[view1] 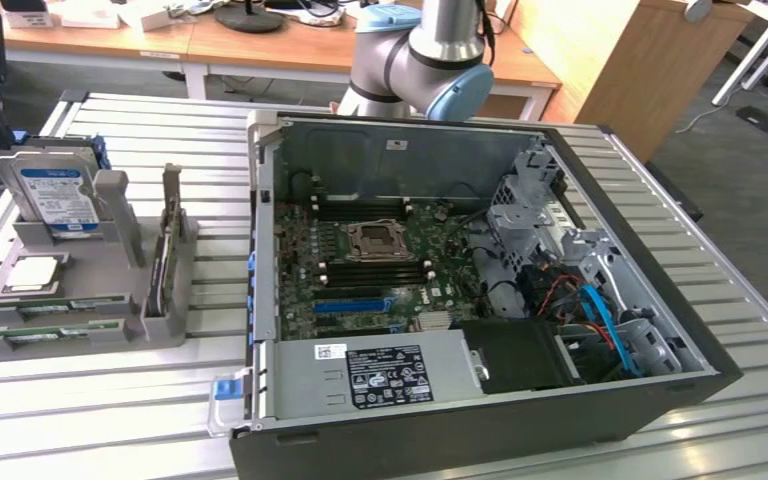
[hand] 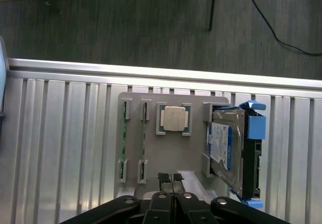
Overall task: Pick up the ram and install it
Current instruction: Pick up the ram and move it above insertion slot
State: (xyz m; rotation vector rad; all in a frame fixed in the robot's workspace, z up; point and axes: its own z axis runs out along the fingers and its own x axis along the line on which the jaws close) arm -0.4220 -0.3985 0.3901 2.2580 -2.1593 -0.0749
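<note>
Two green ram sticks (view1: 57, 308) lie on edge in the low slots of a grey holder (view1: 171, 325) on the exterior view's left. In the wrist view their thin green edges (hand: 123, 143) run along the holder (hand: 166, 153). A third thin board (view1: 165, 245) stands upright in the holder's tall slot. My gripper (hand: 171, 176) hangs well above the holder, shut, with its black fingertips (hand: 163, 176) pressed together and nothing between them. The open computer case (view1: 598, 400) shows its motherboard (view1: 357, 275) with long black slots beside the processor socket (view1: 373, 240).
A silver hard drive (view1: 57, 195) with a blue-white label stands in the holder, and a square silver processor chip (view1: 35, 272) lies beside it. The arm's blue-capped joints (view1: 424, 55) rise behind the case. The slatted metal table (view1: 91, 430) ends at dark floor (hand: 151, 27).
</note>
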